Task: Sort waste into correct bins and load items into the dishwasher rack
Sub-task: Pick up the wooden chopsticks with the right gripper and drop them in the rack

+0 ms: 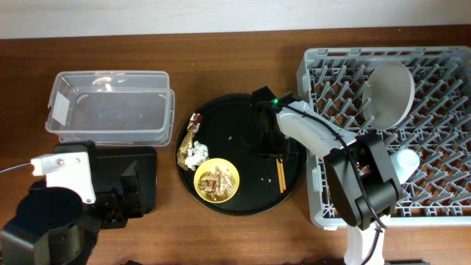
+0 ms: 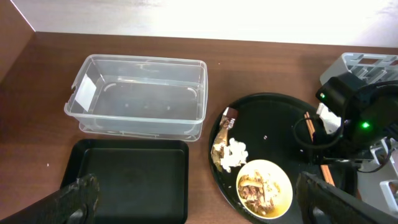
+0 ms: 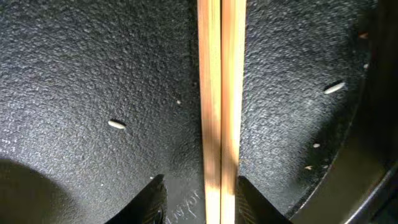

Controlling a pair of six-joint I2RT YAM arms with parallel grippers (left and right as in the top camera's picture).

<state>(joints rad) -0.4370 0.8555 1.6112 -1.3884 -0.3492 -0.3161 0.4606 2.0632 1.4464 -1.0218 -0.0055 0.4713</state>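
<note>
My right gripper point(image 3: 200, 199) is low over the large round black tray point(image 1: 235, 110), open, its fingers either side of the thin brown chopsticks point(image 3: 221, 93). The right finger is at the chopsticks, the left a little apart. On that tray lie a brown-and-gold wrapper point(image 1: 193, 129), crumpled white paper point(image 1: 196, 153) and the yellow bowl point(image 1: 216, 181) holding brown food scraps. My left gripper point(image 2: 199, 199) is wide open and empty above the shallow black tray point(image 2: 130, 180). The clear box point(image 1: 110, 103) is empty. The plate point(image 1: 390, 92) stands in the grey rack point(image 1: 441, 206), with the light-blue cup point(image 1: 406, 160) beside it. The pink cup is out of view.
The rack fills the right side of the table and touches the round tray's edge. The clear box and shallow black tray sit one behind the other at the left, with brown table point(image 1: 243, 51) behind them. Rice grains point(image 3: 116, 124) dot the round tray.
</note>
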